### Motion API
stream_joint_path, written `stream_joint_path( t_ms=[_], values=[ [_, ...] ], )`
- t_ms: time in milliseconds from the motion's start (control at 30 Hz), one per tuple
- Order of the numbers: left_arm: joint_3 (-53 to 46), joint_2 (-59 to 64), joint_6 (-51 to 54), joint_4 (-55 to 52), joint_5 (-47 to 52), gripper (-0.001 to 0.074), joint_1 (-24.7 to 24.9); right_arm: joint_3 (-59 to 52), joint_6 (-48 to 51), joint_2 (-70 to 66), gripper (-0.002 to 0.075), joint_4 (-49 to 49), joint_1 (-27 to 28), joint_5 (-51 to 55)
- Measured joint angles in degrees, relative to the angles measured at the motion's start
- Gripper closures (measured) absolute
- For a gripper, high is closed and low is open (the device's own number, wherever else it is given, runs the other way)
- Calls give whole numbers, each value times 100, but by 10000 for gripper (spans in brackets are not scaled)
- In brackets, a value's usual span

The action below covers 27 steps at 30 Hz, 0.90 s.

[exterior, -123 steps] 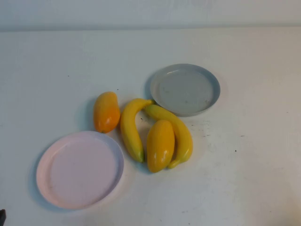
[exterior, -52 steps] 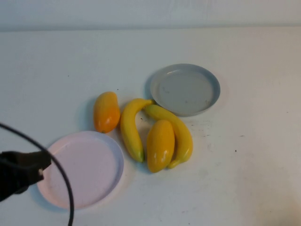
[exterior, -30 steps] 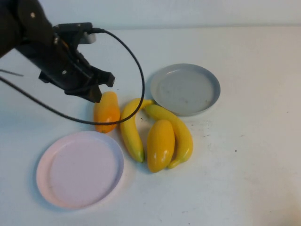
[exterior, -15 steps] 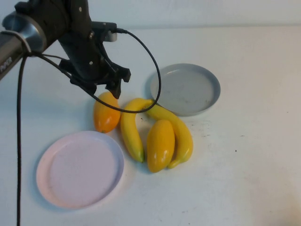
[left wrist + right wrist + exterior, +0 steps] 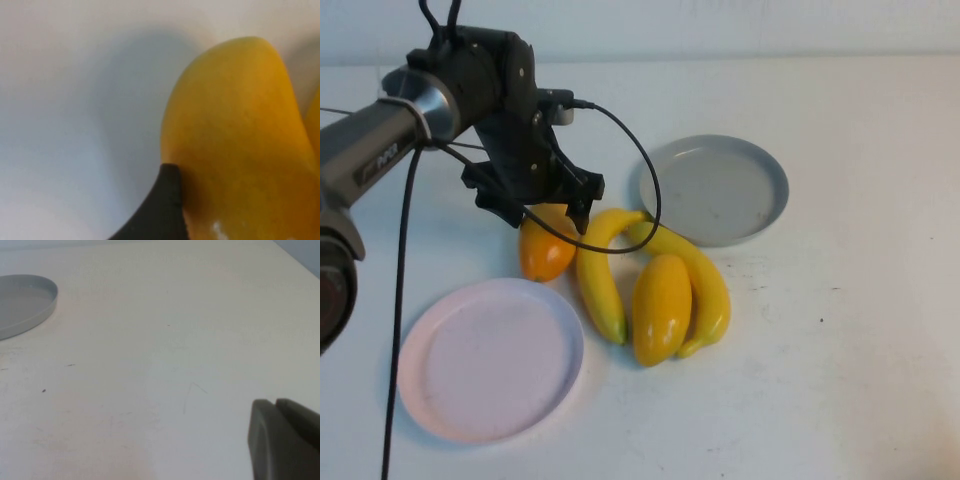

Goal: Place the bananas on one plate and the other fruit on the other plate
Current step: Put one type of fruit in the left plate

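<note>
Two bananas (image 5: pixel 598 275) (image 5: pixel 708 290) lie mid-table with a plump mango-like fruit (image 5: pixel 660 308) between them. A second such fruit (image 5: pixel 545 255) lies to their left. My left gripper (image 5: pixel 546 214) hangs open over that fruit's far end, one finger (image 5: pixel 510 214) on each side. In the left wrist view the fruit (image 5: pixel 240 140) fills the picture beside one dark finger (image 5: pixel 162 210). The grey plate (image 5: pixel 715 190) sits behind the bananas and the pink plate (image 5: pixel 490 360) lies front left; both hold nothing. My right gripper (image 5: pixel 276 407) shows only in its wrist view, shut over bare table.
The left arm's black cable (image 5: pixel 640 170) loops over the table between the gripper and the grey plate. The grey plate's rim (image 5: pixel 30 310) shows at the edge of the right wrist view, well away from the right gripper.
My left arm swung in from the left, came down over the left mango-like fruit, and its jaws opened. The fruit, the plates and the right gripper stayed put.
</note>
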<state>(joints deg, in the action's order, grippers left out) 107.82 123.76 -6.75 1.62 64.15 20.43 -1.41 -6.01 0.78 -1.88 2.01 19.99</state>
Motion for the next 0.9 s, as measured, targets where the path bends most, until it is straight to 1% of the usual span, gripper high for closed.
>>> stream_joint_path(
  t_ms=[467,533,667,900],
  values=[
    [13,315,-1,-195,-291,69,0,0,0,0,741,0,0,0],
    [13,325,-2,-195,-280,82,0,0,0,0,741,0,0,0],
    [13,325,37,-218,-269,157,0,0,0,0,741,0,0,0],
    [45,325,251,-263,-59,157,0,0,0,0,742,0,0,0]
  ],
)
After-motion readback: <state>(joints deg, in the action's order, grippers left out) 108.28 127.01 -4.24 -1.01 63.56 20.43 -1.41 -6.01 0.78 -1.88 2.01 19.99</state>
